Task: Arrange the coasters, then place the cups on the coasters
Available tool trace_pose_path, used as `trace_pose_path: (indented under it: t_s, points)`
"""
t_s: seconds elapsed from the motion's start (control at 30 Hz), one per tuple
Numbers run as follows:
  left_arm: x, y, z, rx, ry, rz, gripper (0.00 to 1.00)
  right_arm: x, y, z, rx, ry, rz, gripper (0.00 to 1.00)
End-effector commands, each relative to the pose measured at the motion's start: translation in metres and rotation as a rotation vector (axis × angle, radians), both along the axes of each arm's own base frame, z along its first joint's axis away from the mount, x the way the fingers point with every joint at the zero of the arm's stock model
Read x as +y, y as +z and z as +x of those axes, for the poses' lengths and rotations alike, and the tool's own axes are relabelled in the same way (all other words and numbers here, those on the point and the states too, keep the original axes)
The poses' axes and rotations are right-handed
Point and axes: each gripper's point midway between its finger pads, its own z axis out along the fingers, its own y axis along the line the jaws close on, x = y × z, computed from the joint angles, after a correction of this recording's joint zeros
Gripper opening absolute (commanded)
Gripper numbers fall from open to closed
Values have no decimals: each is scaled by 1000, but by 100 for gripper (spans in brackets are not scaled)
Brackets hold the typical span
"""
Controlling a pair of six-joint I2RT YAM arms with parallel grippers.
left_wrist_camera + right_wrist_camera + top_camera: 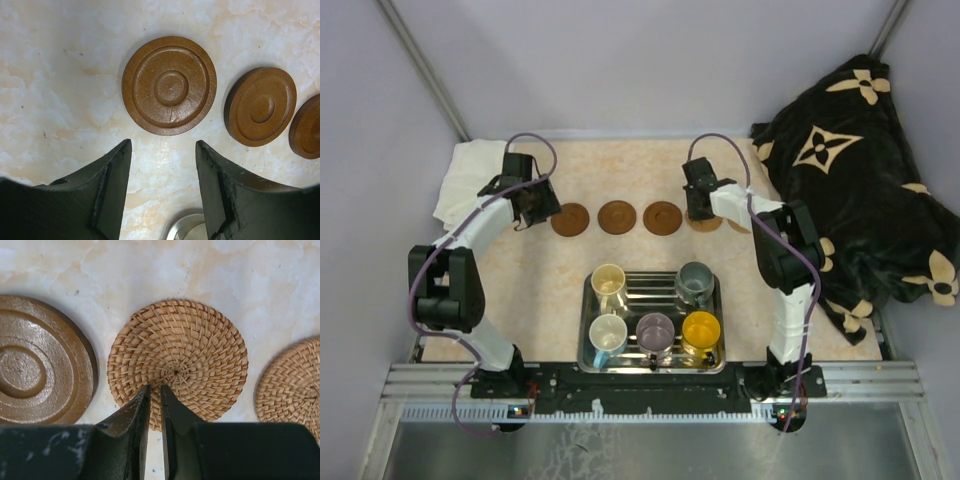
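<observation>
Coaster (177,350) under nearly closed right gripper (155,388); left gripper (163,144) half open, empty

A round woven coaster (178,365) lies flat on the pale marbled worktop (260,285), in the middle of the view. The right arm's dark fingers (131,427) reach in from below, drawn almost together with only a thin slit between them, their tips over the coaster's near part. Just beside it on the left lies a wooden coaster (37,362) with raised rings. A second woven coaster (295,385) sits at the right edge, partly cut off.
</observation>
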Motion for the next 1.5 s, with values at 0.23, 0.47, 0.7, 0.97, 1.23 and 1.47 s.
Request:
trace_pose_path:
  t_s: [0.23, 0.47, 0.7, 0.97, 1.23, 1.47]
  points:
    - [-1, -3, 4, -6, -1, 12, 60, -6, -11, 3, 16, -16, -27, 16]
    - [-1, -2, 3, -6, 0, 13, 60, -19, -17, -3, 38, -48, -29, 16]
    - [-1, -4, 3, 0, 2, 8, 60, -26, -17, -7, 42, -66, -34, 16]
    - [0, -4, 1, 2, 7, 13, 60, -28, -20, -17, 56, -73, -24, 16]
    - [0, -8, 0, 10, 9, 12, 60, -39, -21, -23, 64, -101, -36, 16]
    - [-1, -10, -1, 13, 7, 9, 60, -43, -23, -23, 68, -109, -36, 16]
